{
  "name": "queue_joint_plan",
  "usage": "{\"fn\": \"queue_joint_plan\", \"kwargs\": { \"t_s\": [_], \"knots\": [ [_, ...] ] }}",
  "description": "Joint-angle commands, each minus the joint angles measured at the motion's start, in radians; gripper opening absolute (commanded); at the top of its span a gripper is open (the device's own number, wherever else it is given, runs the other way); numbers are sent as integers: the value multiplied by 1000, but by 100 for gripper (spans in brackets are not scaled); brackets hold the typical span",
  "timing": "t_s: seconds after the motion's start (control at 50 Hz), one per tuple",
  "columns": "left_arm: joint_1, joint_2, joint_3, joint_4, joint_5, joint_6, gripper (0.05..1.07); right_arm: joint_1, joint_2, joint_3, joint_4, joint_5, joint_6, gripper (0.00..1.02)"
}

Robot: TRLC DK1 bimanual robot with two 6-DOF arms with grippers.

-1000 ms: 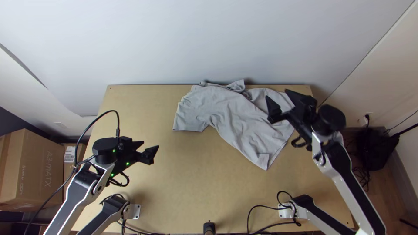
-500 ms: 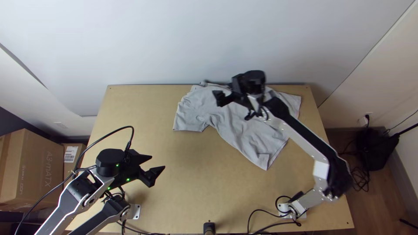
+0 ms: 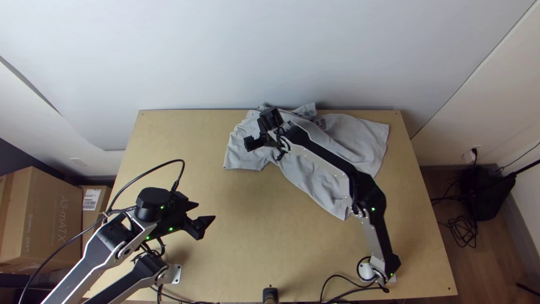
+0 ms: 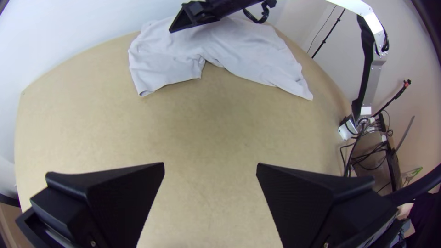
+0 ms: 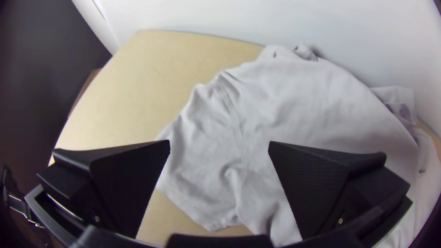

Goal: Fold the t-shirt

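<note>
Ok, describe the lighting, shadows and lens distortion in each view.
Top view: fairly even light, a soft shadow on the table beside the left arm's base; left wrist view: the table's outline bows, right-hand corners dark; right wrist view: bright wall, a faint shadow on it behind the shirt, lower corners dark.

Large cardboard box (image 3: 42, 219) beside smaller box (image 3: 91, 218); tangled cables (image 3: 463, 226) below wall outlet (image 3: 469, 156).

right hand (image 3: 250, 141) swung leftward, left hand (image 3: 206, 210) edged rightward
</note>
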Motion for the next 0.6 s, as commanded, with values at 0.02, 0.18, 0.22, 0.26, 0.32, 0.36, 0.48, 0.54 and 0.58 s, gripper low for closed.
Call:
{"fn": "queue_joint_plan", "kwargs": {
  "t_s": [0.02, 0.18, 0.22, 0.26, 0.32, 0.36, 0.48, 0.54, 0.58],
  "knots": [
    [-10, 32, -6, -17, 7, 24, 102, 13, 124, 166, -138, 56, 27, 98],
    [-24, 64, 0, -14, 7, 27, 102, 17, 179, 241, -246, 102, 26, 98],
    [-33, 69, 0, -11, 7, 27, 102, 19, 181, 243, -260, 108, 27, 97],
    [-39, 75, 2, -9, 9, 27, 102, 19, 182, 241, -275, 108, 27, 95],
    [-52, 81, 2, -2, 9, 24, 102, 19, 191, 241, -301, 108, 27, 95],
    [-59, 84, 2, 3, 9, 22, 102, 21, 195, 243, -322, 108, 27, 93],
    [-64, 90, 2, 17, 9, 22, 102, 22, 199, 237, -349, 126, 27, 56],
    [-64, 90, 2, 17, 9, 24, 102, 21, 202, 240, -349, 142, 27, 27],
    [-67, 90, 2, 17, 9, 24, 102, 17, 210, 249, -349, 145, 27, 9]
  ]
}}
